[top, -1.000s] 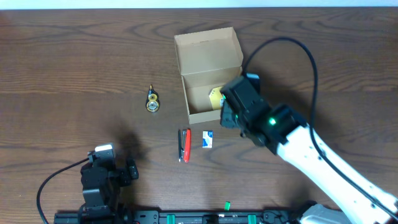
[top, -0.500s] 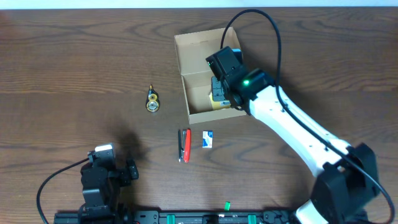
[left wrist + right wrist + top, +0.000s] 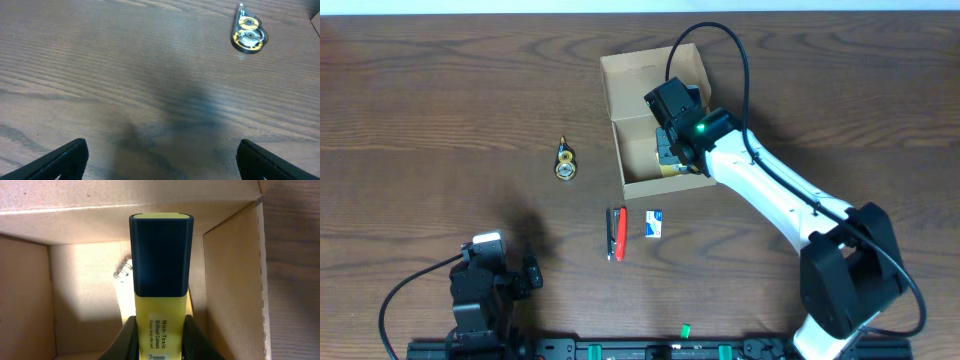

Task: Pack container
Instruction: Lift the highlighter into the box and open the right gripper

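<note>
Left wrist view shows the left gripper [image 3: 161, 159] with its fingers spread wide over bare wood, holding nothing. It sits at the near left, well apart from everything. To the right and farther off lies a small yellow-and-clear tape dispenser [image 3: 565, 161]. Further right, a red-and-black pen-like stick [image 3: 617, 233] and a small blue-and-white packet [image 3: 654, 223] lie just near of the tan cardboard container [image 3: 638, 88]. The container stands far of centre with its flap lid folded back.

The right gripper [image 3: 161, 339] is above the open container, clamped on the body of a yellow plastic highlighter with a dark cap [image 3: 160, 250]. The cap points toward the far wall.

The container looks light and thin-walled, likely to slide or dent if bumped. The flap's free edge seems the best hold for closing.
</note>
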